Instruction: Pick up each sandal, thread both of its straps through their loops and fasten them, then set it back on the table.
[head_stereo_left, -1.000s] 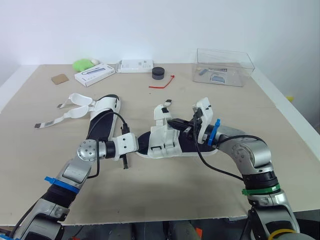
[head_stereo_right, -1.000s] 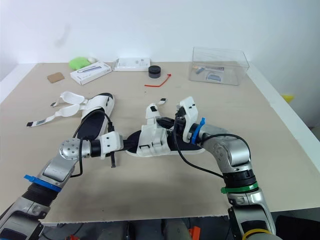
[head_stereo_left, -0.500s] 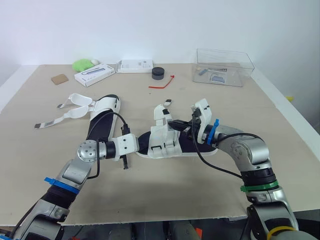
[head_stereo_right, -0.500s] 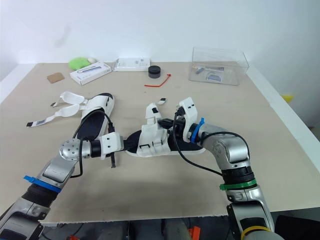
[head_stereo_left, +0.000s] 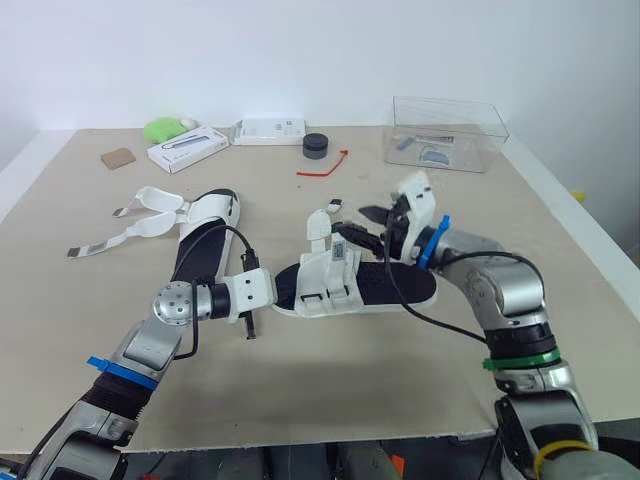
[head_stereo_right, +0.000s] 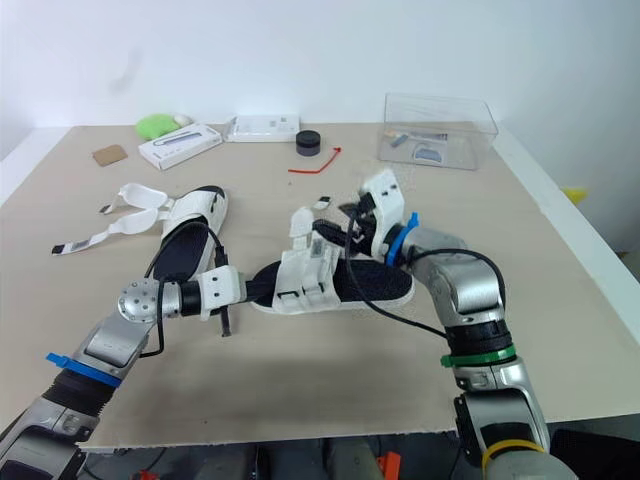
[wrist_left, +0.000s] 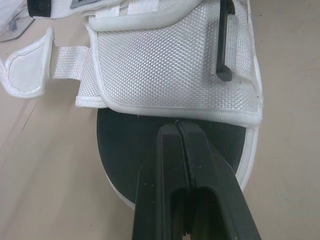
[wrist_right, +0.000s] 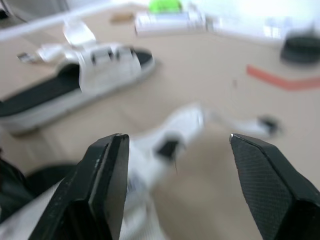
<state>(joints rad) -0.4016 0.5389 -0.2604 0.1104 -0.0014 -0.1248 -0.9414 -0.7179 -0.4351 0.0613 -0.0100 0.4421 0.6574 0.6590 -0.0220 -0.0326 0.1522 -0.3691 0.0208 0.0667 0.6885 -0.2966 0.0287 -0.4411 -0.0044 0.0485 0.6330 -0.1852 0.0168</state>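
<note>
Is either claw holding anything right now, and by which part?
Nothing is held. The right claw is open over the white-strapped, black-soled sandal; the left claw is shut on nothing at that sandal's end.

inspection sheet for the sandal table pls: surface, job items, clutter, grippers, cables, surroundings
Surface: beige tabletop, no spills seen.
Job's things: white-strapped black-soled sandal at centre, one strap standing up; second matching sandal to its left, straps splayed open on the table.
Clutter: along the far edge, green lump, long white box, flat white box, black puck, red strip, brown card square, clear plastic box.
Grippers: left gripper shut, at the centre sandal's end; right gripper open, by its raised strap.
Cables: black wrist cable from the right arm crosses the centre sandal's sole.
Surroundings: white wall; dark floor with an orange object at the near edge, yellow object beyond the table's right side.
</note>
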